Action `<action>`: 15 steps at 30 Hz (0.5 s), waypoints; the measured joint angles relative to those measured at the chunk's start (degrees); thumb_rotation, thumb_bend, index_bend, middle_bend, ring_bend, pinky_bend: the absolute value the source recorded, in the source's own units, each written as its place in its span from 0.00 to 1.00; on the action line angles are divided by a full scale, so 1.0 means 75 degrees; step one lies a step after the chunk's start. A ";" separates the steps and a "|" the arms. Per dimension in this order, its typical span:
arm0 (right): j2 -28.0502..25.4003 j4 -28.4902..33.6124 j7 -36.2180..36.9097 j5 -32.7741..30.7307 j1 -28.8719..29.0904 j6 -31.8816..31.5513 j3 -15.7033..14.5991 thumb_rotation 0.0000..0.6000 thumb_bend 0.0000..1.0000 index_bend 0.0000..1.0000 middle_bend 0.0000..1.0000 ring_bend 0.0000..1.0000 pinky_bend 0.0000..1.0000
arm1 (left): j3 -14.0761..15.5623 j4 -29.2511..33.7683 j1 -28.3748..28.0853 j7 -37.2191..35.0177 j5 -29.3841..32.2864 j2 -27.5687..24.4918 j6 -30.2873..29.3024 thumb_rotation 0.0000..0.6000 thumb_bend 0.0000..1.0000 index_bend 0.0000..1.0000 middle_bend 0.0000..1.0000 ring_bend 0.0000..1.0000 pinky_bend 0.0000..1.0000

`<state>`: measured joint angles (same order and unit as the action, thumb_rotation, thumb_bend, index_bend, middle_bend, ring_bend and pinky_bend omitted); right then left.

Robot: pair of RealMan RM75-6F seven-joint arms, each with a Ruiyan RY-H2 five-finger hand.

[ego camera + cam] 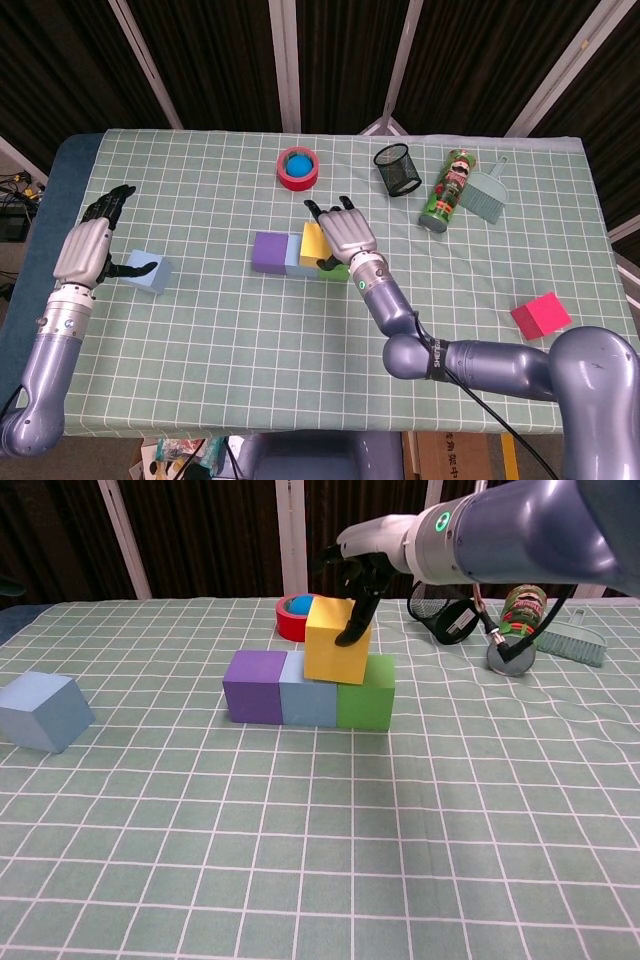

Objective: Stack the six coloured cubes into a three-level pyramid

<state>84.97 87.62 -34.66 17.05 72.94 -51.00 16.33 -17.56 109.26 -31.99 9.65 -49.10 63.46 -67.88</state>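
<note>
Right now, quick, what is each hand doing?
Left hand: open, holding nothing, beside the light blue cube.
Right hand: gripping the yellow cube on the bottom row.

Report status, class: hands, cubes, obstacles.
Right hand holds yellow cube on bottom row. Left hand open beside light blue cube. Red cube far right.

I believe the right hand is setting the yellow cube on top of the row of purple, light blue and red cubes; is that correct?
Not quite: in the chest view the row's third cube is the green cube, not red. The right hand does hold the yellow cube above the light blue cube and green cube.
</note>
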 measured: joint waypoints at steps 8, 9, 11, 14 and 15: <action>0.0028 -0.0083 0.0009 0.0038 0.0032 0.0032 -0.0030 1.00 0.27 0.00 0.37 0.24 0.00 | 0.0004 0.0022 0.0006 -0.0009 -0.0020 -0.0006 -0.0020 1.00 0.10 0.00 0.02 0.00 0.00; 0.0026 -0.0093 0.0000 0.0052 0.0042 0.0037 -0.0032 1.00 0.27 0.00 0.37 0.24 0.00 | 0.0005 0.0023 0.0006 -0.0009 -0.0024 -0.0007 -0.0022 1.00 0.10 0.00 0.02 0.00 0.00; 0.0013 -0.0105 -0.0013 0.0075 0.0066 0.0059 -0.0029 1.00 0.27 0.00 0.37 0.24 0.00 | 0.0006 0.0025 0.0006 -0.0011 -0.0023 -0.0008 -0.0021 1.00 0.10 0.00 0.02 0.00 0.00; -0.0030 -0.0106 -0.0020 0.0088 0.0095 0.0111 -0.0017 1.00 0.26 0.00 0.37 0.24 0.00 | 0.0009 0.0019 0.0003 -0.0010 -0.0019 -0.0005 -0.0017 1.00 0.10 0.00 0.02 0.00 0.00; -0.0044 -0.0105 -0.0021 0.0092 0.0102 0.0129 -0.0015 1.00 0.26 0.00 0.37 0.24 0.00 | 0.0011 0.0017 0.0002 -0.0009 -0.0017 -0.0004 -0.0013 1.00 0.10 0.00 0.02 0.00 0.00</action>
<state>84.64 86.84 -34.82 17.73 73.71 -50.04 16.21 -17.47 109.39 -31.97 9.58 -49.23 63.43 -67.99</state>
